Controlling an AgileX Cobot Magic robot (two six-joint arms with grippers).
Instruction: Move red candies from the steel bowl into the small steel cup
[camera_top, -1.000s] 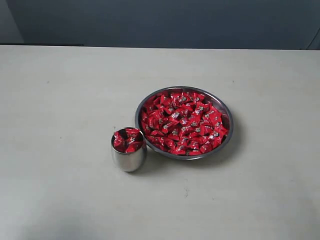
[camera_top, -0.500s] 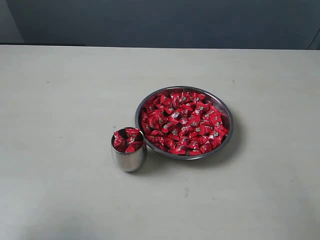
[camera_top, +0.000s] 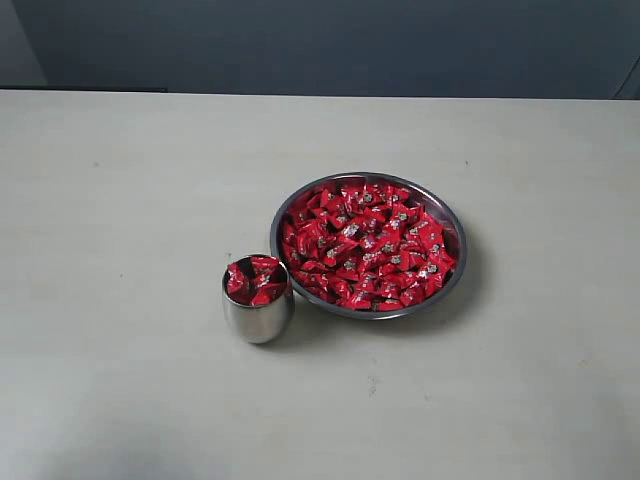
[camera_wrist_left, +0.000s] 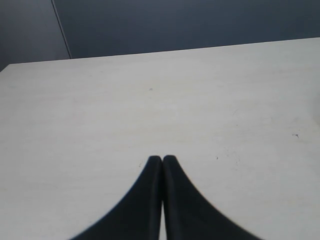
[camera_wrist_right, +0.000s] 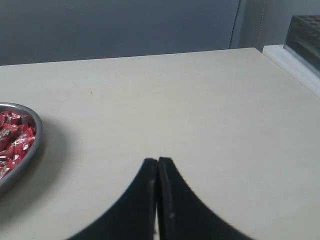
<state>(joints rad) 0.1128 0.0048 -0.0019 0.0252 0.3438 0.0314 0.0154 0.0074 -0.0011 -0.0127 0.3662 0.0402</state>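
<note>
The steel bowl (camera_top: 456, 235) sits right of the table's middle, heaped with red candies (camera_top: 366, 246). Just to its front left stands the small steel cup (camera_top: 258, 318), with several red candies (camera_top: 257, 280) piled to its brim. Neither arm shows in the exterior view. My left gripper (camera_wrist_left: 162, 159) is shut, black fingertips pressed together over bare table, holding nothing. My right gripper (camera_wrist_right: 158, 160) is shut and empty too; in its wrist view the steel bowl's rim (camera_wrist_right: 38, 131) and a few red candies (camera_wrist_right: 12, 140) show at the frame's edge, well apart from the fingertips.
The pale table (camera_top: 130, 200) carries only the bowl and cup. A dark wall (camera_top: 330, 45) runs behind its far edge. In the right wrist view the table's edge (camera_wrist_right: 292, 67) shows, with a dark ribbed object (camera_wrist_right: 306, 37) beyond it.
</note>
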